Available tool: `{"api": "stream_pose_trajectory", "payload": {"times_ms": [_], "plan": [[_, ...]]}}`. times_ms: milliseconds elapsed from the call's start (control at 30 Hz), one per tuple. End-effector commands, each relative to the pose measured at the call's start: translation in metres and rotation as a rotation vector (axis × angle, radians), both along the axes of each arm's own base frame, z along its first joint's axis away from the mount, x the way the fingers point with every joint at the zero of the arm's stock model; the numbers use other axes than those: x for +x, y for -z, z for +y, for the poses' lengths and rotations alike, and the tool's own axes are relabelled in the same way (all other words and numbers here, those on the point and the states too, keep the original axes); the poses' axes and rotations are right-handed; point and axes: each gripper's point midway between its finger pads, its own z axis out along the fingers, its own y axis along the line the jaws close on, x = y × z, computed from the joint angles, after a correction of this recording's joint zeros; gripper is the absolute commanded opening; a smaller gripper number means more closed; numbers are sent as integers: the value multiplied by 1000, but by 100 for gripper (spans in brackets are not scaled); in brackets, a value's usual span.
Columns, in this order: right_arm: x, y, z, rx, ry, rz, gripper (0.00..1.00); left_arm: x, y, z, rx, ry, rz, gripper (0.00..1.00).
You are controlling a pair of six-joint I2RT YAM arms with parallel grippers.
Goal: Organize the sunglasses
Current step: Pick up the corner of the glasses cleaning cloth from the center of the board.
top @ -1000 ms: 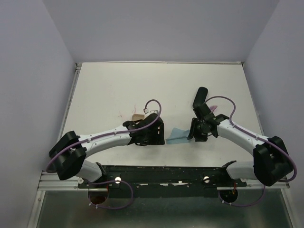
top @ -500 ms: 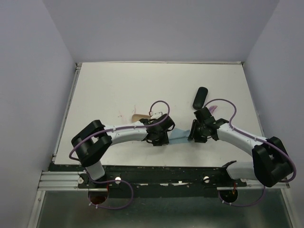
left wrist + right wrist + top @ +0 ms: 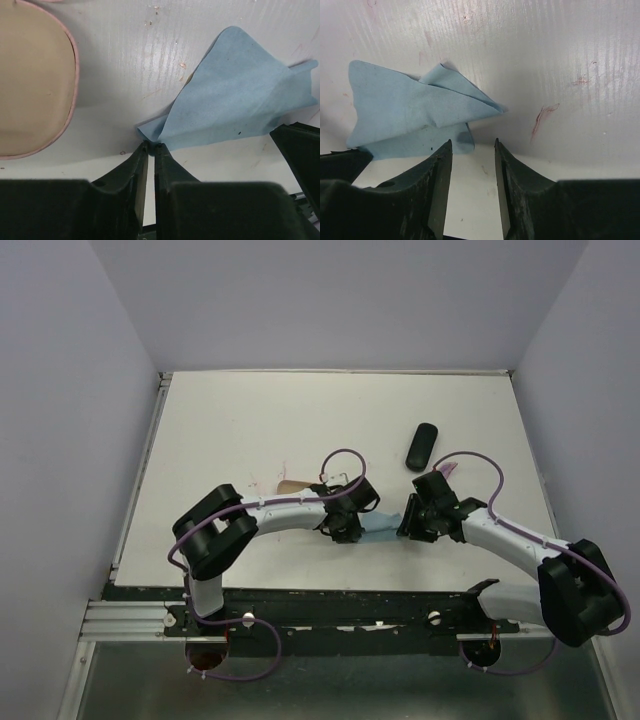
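A light blue cloth [image 3: 386,529] lies crumpled on the white table between my two grippers. My left gripper [image 3: 151,146] is shut on the cloth's [image 3: 235,100] near corner, which is pinched at the fingertips. My right gripper [image 3: 472,145] stands open at the cloth's [image 3: 415,115] other end, its left finger over the cloth's edge and the cloth's corner between the fingers. Of the sunglasses, only a small pale pink-purple bit [image 3: 447,469] shows, just behind the right wrist [image 3: 432,508].
A black oblong case [image 3: 422,446] lies behind the right gripper. An open pink case with a tan lining [image 3: 30,80] sits left of the left gripper, also visible from above as a tan patch [image 3: 290,485]. Table edges run along the walls.
My left arm has swung right to the cloth, and its jaws have closed from wide apart onto the cloth's corner. The right gripper has barely moved.
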Motion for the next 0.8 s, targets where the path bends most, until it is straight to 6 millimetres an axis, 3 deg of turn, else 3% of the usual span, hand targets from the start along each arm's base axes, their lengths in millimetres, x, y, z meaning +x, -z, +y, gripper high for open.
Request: {"api": "stream_pose_trajectory", "payload": {"times_ms": [0, 133, 467, 767], "plan": [[-7, 8, -2, -11, -15, 12, 47, -5, 14, 13, 74, -38, 23, 20], [-7, 9, 0, -1, -25, 19, 45, -3, 11, 14, 89, -39, 17, 0], [-5, 7, 3, -1, -45, 19, 38, -4, -2, 6, 14, -3, -13, 0], [-12, 23, 8, -27, -63, 77, 32, -2, -4, 2, 3, 7, -22, 0]]}}
